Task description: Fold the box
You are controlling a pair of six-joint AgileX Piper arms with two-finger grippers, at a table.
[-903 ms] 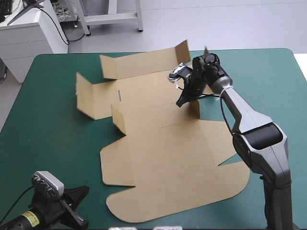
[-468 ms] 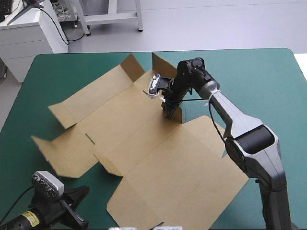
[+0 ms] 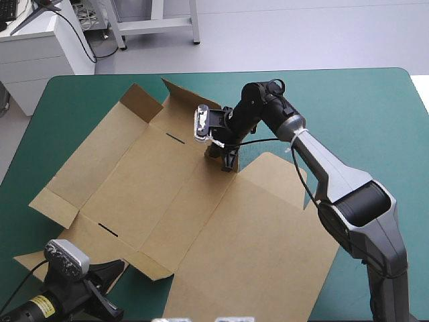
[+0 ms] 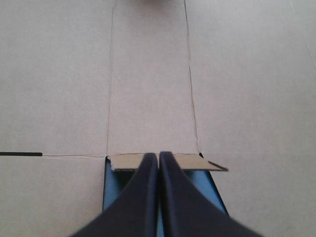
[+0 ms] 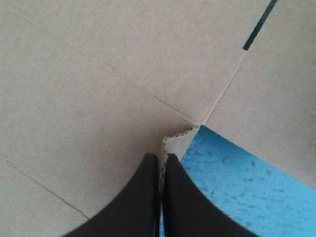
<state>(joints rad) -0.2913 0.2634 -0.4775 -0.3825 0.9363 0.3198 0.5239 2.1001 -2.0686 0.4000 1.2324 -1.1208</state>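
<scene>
The brown box (image 3: 201, 221) lies as an opened sheet slanting across the teal-green cover, with short flaps (image 3: 177, 94) raised at its far end. My right gripper (image 3: 226, 161) is shut on a small upright flap at the sheet's far right side. The right wrist view shows that board edge pinched between the black fingers (image 5: 160, 157), with the sheet (image 5: 98, 74) lying ahead. My left gripper (image 3: 117, 272) rests low at the table's near left corner. It is shut (image 4: 158, 155), its tips at a small corner flap (image 4: 187, 160), with flat board (image 4: 148, 74) beyond.
Two dark slots (image 3: 175, 138) (image 3: 107, 229) are cut in the left panels. Bare teal-green cover (image 3: 362, 114) shows to the right of the arm and along the far left edge (image 3: 67, 114). The sheet's near edge reaches the table's front.
The right gripper has moved left, dragging the box round. The raised walls have swung to the left. The left gripper has stayed put.
</scene>
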